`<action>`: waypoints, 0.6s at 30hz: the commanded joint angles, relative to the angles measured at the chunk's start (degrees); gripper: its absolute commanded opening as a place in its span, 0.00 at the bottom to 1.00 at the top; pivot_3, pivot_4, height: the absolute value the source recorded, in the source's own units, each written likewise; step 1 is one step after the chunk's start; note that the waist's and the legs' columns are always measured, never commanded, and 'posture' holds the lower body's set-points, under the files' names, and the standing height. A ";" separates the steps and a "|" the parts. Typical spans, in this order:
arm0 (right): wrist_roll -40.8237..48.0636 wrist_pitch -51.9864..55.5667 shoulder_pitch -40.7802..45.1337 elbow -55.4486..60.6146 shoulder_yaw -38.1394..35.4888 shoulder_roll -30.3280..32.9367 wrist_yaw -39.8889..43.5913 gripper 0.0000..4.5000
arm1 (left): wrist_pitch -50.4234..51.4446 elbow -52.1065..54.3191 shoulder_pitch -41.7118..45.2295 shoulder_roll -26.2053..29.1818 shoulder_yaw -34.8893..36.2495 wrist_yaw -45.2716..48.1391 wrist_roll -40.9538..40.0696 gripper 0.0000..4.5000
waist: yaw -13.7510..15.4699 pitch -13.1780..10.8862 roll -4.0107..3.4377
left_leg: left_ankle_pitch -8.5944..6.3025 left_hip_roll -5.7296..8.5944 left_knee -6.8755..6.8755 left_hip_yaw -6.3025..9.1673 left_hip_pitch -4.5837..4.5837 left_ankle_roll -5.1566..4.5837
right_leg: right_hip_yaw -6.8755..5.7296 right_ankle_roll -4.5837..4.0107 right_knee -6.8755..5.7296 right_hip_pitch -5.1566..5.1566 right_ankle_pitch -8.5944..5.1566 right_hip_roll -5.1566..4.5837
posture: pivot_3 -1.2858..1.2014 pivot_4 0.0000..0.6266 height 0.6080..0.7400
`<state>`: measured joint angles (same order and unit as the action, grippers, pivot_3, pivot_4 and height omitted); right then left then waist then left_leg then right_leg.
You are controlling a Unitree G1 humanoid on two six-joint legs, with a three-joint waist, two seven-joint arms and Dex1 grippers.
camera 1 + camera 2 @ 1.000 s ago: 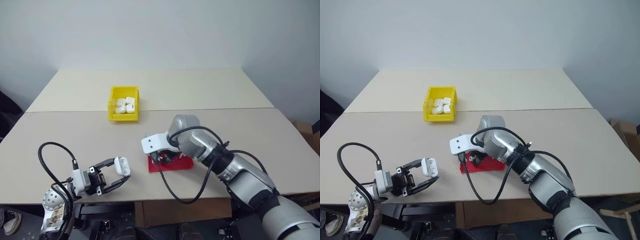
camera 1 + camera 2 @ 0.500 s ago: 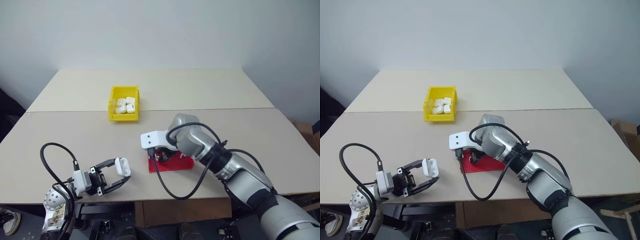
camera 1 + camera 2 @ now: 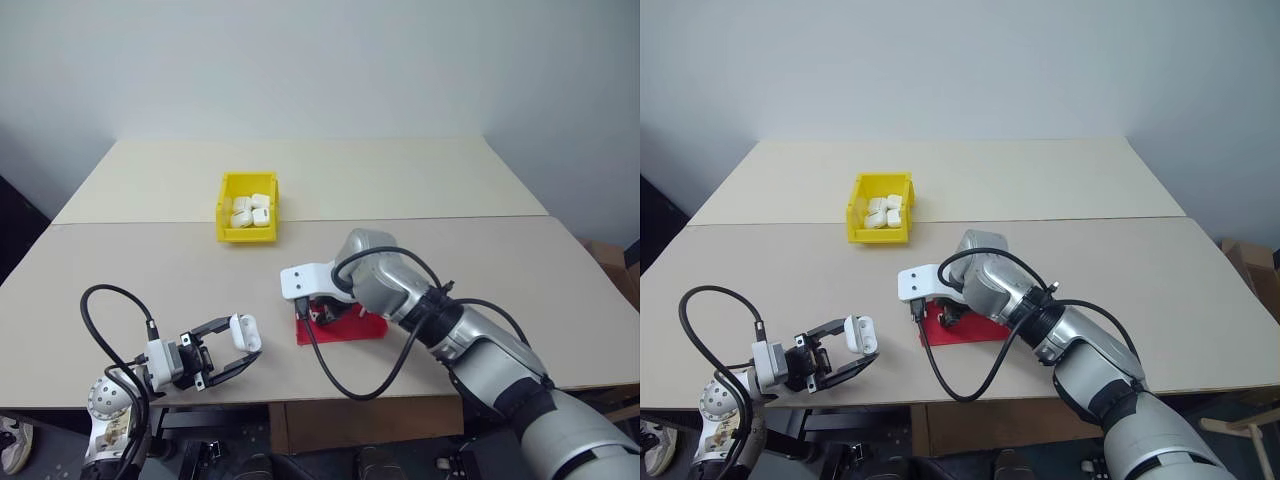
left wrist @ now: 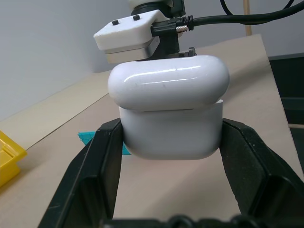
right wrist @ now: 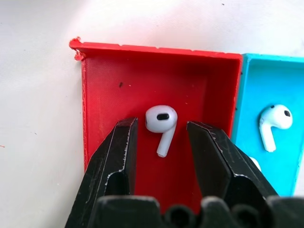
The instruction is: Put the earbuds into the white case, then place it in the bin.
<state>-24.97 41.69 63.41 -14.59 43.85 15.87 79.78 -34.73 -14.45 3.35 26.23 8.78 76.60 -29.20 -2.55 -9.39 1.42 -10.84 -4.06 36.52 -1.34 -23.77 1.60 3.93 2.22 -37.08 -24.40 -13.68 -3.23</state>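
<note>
Right gripper (image 5: 159, 137) parted, fingers straddling an earbud (image 5: 160, 124) in the red tray (image 5: 102, 90), stem lying along them (untouched yet). Left gripper (image 4: 170, 142) clenched on white case (image 4: 169, 107), lid ajar.

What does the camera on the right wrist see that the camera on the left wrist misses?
Right wrist view alone: the right tool open around an earbud in the red tray compartment, and a second earbud in the blue compartment.

Left wrist view alone: the left tool shut on the white case, and a corner of the yellow bin.

Both: the pale table and some of the blue compartment.
</note>
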 commanded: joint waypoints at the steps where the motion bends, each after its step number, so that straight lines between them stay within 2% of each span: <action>1: 0.67 -0.37 1.24 1.51 -0.36 -0.21 -0.24 0.45 | -1.13 1.01 -0.32 0.39 0.15 -0.19 -0.26 0.62 | -0.01 0.00 0.00 | 0.00 0.00 0.00 0.00 0.00 0.00 | 0.00 0.00 0.00 0.00 0.00 0.00 | 0.52 0.24 1.00; 17: 0.66 -2.09 0.59 1.34 1.26 0.08 -1.64 0.45 | -1.12 1.96 -1.65 0.88 0.25 -1.12 0.04 0.62 | -0.01 0.00 0.00 | 0.00 0.00 0.00 0.00 0.00 0.00 | 0.00 0.00 0.00 0.00 0.00 0.00 | 0.52 0.24 1.00; 18: 0.64 -2.19 0.59 1.27 1.31 0.13 -1.70 0.42 | -1.13 2.00 -1.68 0.90 0.22 -1.22 0.08 0.62 | 0.00 0.00 0.00 | 0.00 0.00 -0.01 0.00 0.00 0.00 | 0.00 0.00 0.00 0.00 0.00 0.00 | 0.52 0.24 1.00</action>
<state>-24.16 40.51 63.40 -14.55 44.98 15.99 78.50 -34.74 -14.39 1.87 26.52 8.78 75.80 -29.15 -2.55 -9.39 1.42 -10.85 -4.06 36.51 -1.34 -23.77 1.60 3.93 2.22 -37.07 -24.41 -13.68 -3.24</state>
